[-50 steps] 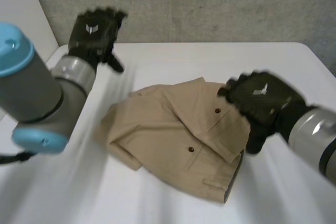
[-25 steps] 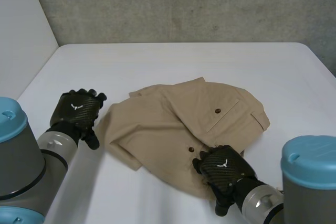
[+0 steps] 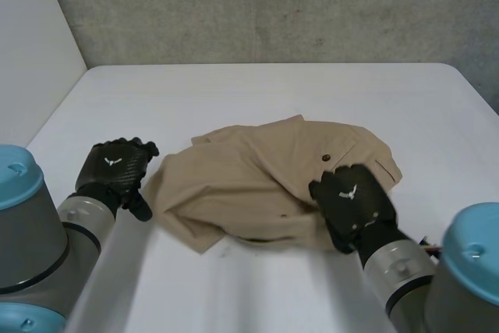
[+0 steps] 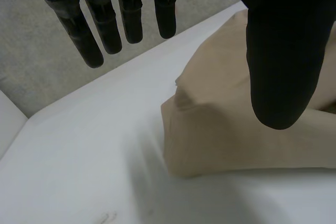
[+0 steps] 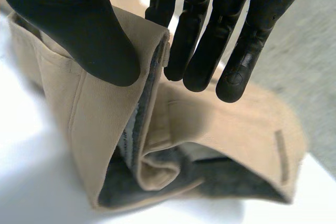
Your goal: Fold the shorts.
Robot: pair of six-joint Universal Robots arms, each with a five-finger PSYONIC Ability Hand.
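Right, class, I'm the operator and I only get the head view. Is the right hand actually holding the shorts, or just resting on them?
Observer: Holding. In its wrist view the right hand pinches a raised edge of the shorts between thumb and fingers.
Operator: Which edge is that?
Observer: The open waist end. The grey lining shows inside it.
Operator: And does the left hand have any cloth?
Observer: No. The left hand holds nothing: its fingers are straight above the table, and its thumb is over the near edge of the shorts.
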